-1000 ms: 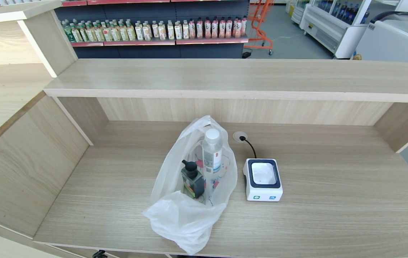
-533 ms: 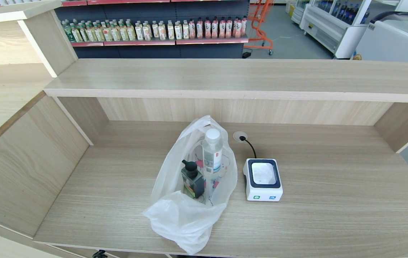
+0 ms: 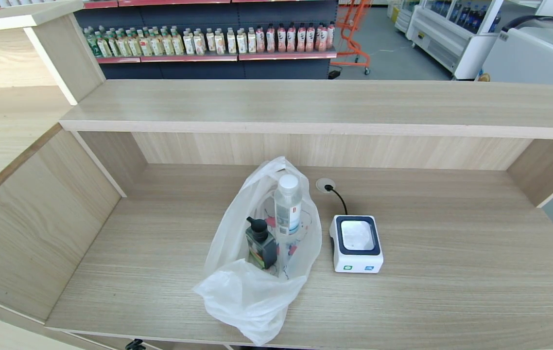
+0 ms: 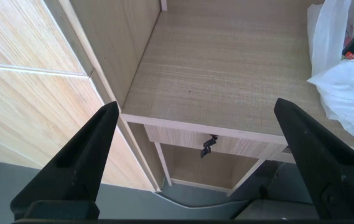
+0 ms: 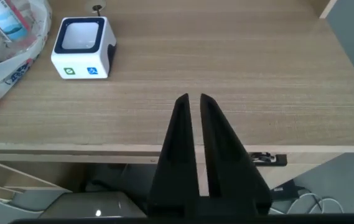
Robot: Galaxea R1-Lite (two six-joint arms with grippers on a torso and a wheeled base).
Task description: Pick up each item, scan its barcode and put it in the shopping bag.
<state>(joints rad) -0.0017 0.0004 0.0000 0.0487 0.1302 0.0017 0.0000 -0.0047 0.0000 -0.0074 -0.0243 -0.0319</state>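
You have the bag [image 3: 252,287] standing open on the counter [image 3: 451,272], just left of the scanner [image 3: 356,243]. Inside it a clear bottle [image 3: 287,204] stands upright at the back, with a dark pump bottle [image 3: 260,243] in front of it, the two close together. The scanner's cable [image 3: 338,198] runs back to a hole in the counter. Your left gripper [image 4: 192,165] hangs off the counter's near left edge, fingers wide apart and holding nothing. Your right gripper [image 5: 195,99] hovers over the near edge, right of the scanner, fingers together and empty.
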